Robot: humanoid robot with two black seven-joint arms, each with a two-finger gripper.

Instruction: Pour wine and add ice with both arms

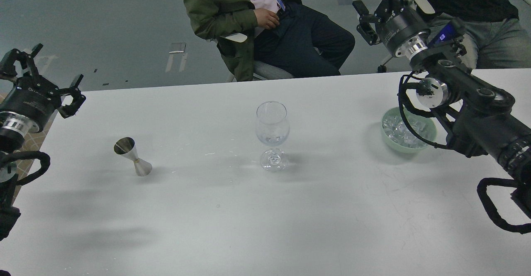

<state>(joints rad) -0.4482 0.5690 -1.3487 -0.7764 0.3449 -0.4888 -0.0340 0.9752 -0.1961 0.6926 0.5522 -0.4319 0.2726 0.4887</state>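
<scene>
A clear stemmed wine glass (271, 135) stands upright mid-table, with clear glints at the bottom of its bowl; I cannot tell whether they are ice or liquid. No coloured wine shows. A steel jigger (132, 156) stands to its left. Clear ice cubes (401, 129) fill a pale green bowl (397, 148) at the right. My left gripper (43, 76) is open and empty, raised over the table's far left corner, well apart from the jigger. My right gripper (379, 2) is open and empty, raised beyond the far table edge, behind the bowl.
The white table (290, 218) bears only these three things. A seated person in a green jacket (224, 14) is behind the far edge, and another person (481, 23) is behind my right arm. A checked fabric seat (29, 143) stands by the table's left end.
</scene>
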